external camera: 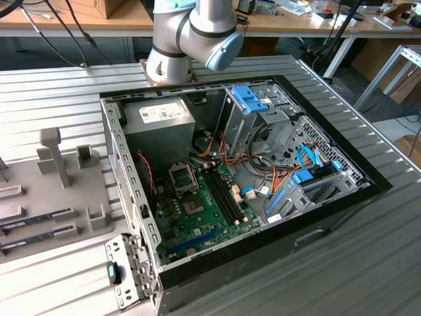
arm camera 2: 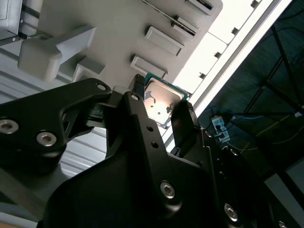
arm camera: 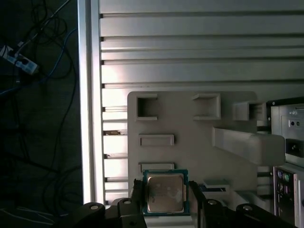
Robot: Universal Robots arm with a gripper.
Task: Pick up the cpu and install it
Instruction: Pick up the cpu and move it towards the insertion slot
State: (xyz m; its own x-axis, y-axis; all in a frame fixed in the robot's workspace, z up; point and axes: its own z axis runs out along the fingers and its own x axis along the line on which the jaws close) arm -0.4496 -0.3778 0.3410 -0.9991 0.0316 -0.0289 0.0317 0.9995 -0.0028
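The cpu (arm camera: 165, 192) is a flat square chip with a silvery top and a thin green rim. It sits level between the black fingers of my gripper (arm camera: 165, 202), which is shut on its two opposite edges. In the second wrist view the same cpu (arm camera 2: 161, 99) shows between the fingertips of the gripper (arm camera 2: 159, 107). Beneath it lies the grey holder tray (arm camera: 190, 142) with its rectangular pockets. In the exterior view, the square socket (external camera: 181, 176) sits on the green motherboard (external camera: 197, 217) inside the open computer case (external camera: 316, 217).
The grey tray (external camera: 66, 197) lies on the ribbed metal table at the exterior view's left, with upright posts (external camera: 52, 155) and memory sticks (external camera: 39, 220). Inside the case are a power supply (external camera: 158, 122), drive cages (external camera: 263, 112) and cable bundles. The arm's base (external camera: 191, 33) stands behind the case.
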